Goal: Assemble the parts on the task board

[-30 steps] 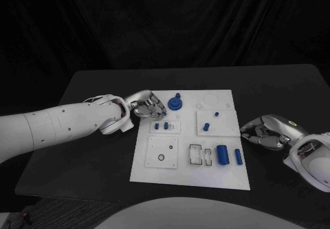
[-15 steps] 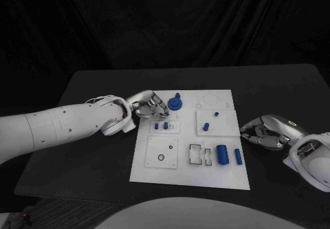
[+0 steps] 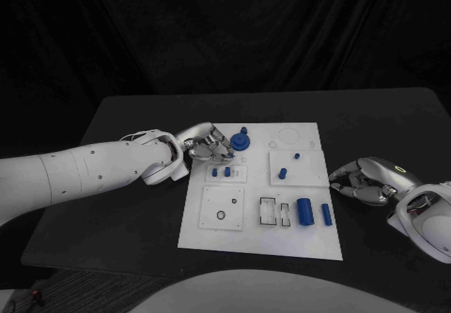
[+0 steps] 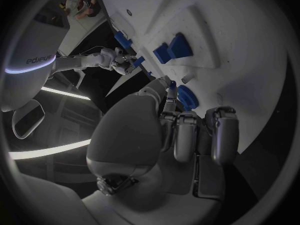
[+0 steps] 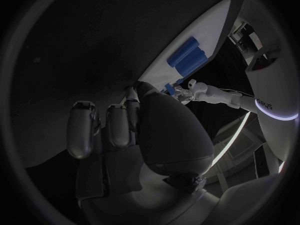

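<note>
The task board (image 3: 261, 222) is seen in the middle of the black table (image 3: 122, 215). The left hand (image 3: 205, 148) is placed over the far left corner of the board. In the left wrist view, a small blue peg (image 4: 170, 90) is pinched between the thumb and a finger of this hand, and the other fingers (image 4: 186, 135) are curled in beside it. Just past the fingertips, a round blue part with a knob (image 3: 240, 141) is found on the board, very near the held peg; whether they are touching cannot be told.

Nearer to the robot from these fingers, two small blue pegs (image 3: 221, 173) are standing in a small raised plate. Further to the right, two more pegs (image 3: 283, 173) are seen on another raised square.

The right hand (image 3: 368, 181) is held above the table just beside the right edge of the board. Its fingers (image 5: 94, 130) are curled in and nothing is held in them. Next to these fingers, on the board, a thick blue cylinder (image 3: 305, 211) and a thinner blue rod (image 3: 326, 214) are lying side by side.
</note>
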Robot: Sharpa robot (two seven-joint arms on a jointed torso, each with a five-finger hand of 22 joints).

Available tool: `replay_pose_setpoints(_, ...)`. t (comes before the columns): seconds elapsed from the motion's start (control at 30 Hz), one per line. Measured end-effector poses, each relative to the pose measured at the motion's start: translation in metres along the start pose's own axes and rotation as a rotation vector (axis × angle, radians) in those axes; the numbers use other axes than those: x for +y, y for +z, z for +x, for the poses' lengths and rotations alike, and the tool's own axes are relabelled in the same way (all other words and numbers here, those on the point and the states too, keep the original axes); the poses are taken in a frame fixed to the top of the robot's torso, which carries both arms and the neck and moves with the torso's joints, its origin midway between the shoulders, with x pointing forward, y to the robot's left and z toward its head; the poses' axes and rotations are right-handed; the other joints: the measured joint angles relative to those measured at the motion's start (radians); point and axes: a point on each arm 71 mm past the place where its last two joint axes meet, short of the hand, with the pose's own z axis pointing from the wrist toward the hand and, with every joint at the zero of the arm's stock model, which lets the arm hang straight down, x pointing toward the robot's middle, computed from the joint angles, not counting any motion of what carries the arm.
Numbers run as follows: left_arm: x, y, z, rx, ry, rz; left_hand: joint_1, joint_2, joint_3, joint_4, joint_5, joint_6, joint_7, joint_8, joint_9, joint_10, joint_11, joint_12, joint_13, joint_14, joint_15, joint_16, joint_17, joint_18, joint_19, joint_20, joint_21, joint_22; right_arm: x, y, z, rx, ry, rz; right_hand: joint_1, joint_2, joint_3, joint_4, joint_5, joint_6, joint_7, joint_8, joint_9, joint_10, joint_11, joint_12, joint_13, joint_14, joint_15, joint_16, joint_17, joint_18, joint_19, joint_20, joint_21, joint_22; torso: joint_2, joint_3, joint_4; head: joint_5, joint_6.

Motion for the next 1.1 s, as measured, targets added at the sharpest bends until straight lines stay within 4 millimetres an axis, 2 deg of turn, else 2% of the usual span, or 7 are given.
replay_pose_setpoints(0.47,0.0039,0.0066,0.0022,0.024,-0.002,-0.045,0.005,0.002,0.004,-0.004,0.004,0.0,0.0,0.001,-0.002,0.0,0.0,0.0,0.0,0.0,0.0,0.0,0.0,0.0,0.0,0.0,-0.003,0.0,0.0003,0.0,0.0003,0.002,0.0,-0.001,0.0,0.0,0.0,0.0,0.0,0.0,0.0,0.0,0.001,0.001,-0.001,0.001,-0.001,0.0,0.0,0.0,0.0,0.0,0.0,0.0,0.0,0.0,-0.001,0.0001,-0.0011,-0.003,0.0)
replay_pose_setpoints(0.57,0.0048,0.0065,0.0024,0.03,-0.004,-0.054,0.005,0.002,0.004,-0.004,0.004,0.0,0.0,0.001,-0.004,-0.001,0.006,-0.004,0.0,0.0,0.0,0.0,0.0,0.0,0.0,0.0,-0.004,0.0,0.0003,0.0,0.0003,0.002,0.0,-0.001,0.0,0.0,0.0,0.0,0.0,0.0,0.0,0.0,0.001,0.001,-0.001,0.001,-0.001,0.0,0.0,0.0,0.0,0.0,0.0,0.0,0.0,0.0,-0.001,0.0,-0.0007,-0.003,0.0)
replay_pose_setpoints(1.1,0.0073,-0.0001,0.0008,0.037,-0.01,-0.073,0.006,0.001,0.004,-0.004,0.004,-0.002,0.002,0.001,-0.004,-0.001,0.006,-0.004,0.0,0.0,0.0,0.0,0.0,0.0,0.0,0.0,-0.008,0.0,0.0,0.0001,0.0013,0.004,0.001,0.0,-0.001,-0.001,0.0,0.0,0.0,0.0,0.0,0.0,0.001,0.001,-0.001,0.001,-0.001,0.0,0.0,0.0,0.0,0.0,0.0,0.0,0.0,0.0,-0.002,-0.0011,0.0008,-0.004,0.0)
